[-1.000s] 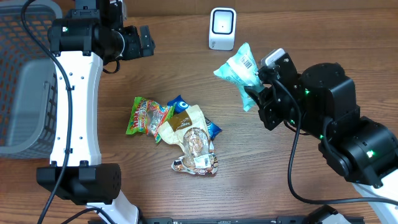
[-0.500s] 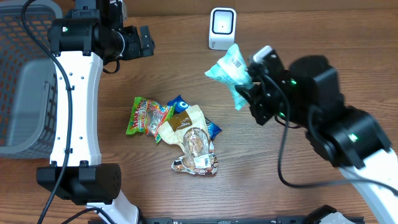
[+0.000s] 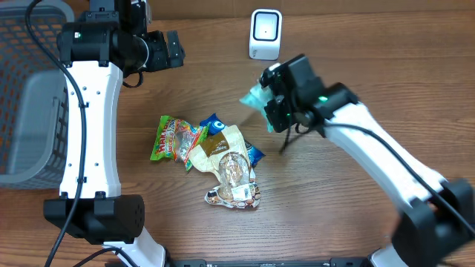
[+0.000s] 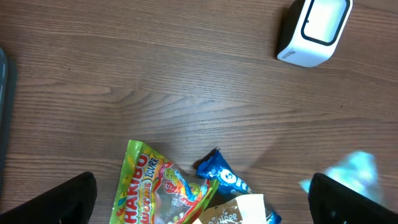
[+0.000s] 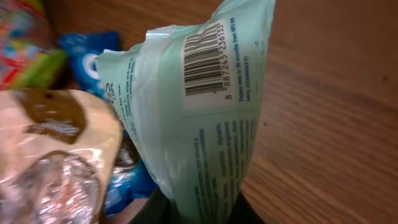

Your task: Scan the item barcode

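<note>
Overhead: right gripper (image 3: 271, 111) clamped on mint packet (image 3: 254, 97), hanging at 6 o'clock of scanner (image 3: 265, 34), near it. Left gripper (image 3: 172, 50) gaping, empty, at 11 o'clock.
Left wrist: scanner at 1 o'clock, snack packets on wood table (image 4: 124, 74).
Right wrist: barcode (image 5: 202, 59) at 12, facing my camera.
I reckon this is the lowering step; next, lay the packet on the table and let go. Room unseen.

Glossy, crinkled plastic packet (image 5: 205, 124), matt wood-grain table (image 4: 155, 81), smooth white plastic scanner (image 3: 265, 33).
</note>
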You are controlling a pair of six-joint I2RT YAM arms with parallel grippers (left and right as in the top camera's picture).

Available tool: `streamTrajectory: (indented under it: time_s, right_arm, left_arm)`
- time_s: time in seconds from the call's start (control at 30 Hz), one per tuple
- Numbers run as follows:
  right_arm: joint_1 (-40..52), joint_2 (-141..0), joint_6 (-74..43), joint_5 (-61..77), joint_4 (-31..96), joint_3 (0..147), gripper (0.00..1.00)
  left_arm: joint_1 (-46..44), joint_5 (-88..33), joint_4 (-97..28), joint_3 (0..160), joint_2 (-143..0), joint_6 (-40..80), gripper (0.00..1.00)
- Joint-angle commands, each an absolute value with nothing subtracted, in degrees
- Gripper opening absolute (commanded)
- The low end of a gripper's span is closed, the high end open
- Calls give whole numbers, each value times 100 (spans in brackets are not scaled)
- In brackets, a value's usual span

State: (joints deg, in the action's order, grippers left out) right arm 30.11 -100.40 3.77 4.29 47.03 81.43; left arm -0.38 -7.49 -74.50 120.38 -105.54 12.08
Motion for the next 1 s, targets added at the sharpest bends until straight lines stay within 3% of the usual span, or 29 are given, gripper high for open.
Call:
streamTrajectory:
  time_s: [0.0,0.23,0.5,0.67,0.77,0.97]
  right_arm:
    - [3026,-10604,-19,128,4626,8283,4]
    - [2991,-11526,-495,-585,4421,8283,4]
    - [2908,-11614,-1538,-2084,4268,8283,4]
    - [2908,-11614,-1660,-1754,4274,8283,5]
    - [2928,-11611,-1868,-1479,4403,8298,24]
    - [2788,-11434,-2851,-705,5041,8661,33]
  left_arm:
    - [-82,-707,-7435,12090,-10575,1225,100]
    - [-82,-707,-7435,12090,-10575,1225,100]
    - [-82,-707,-7435,12090,-10575,1225,100]
    - [-80,-707,-7435,12090,-10575,1225,100]
    - [-82,-707,-7435,12090,-10575,1225,100]
    - [-82,-707,-7435,12090,-10575,1225,100]
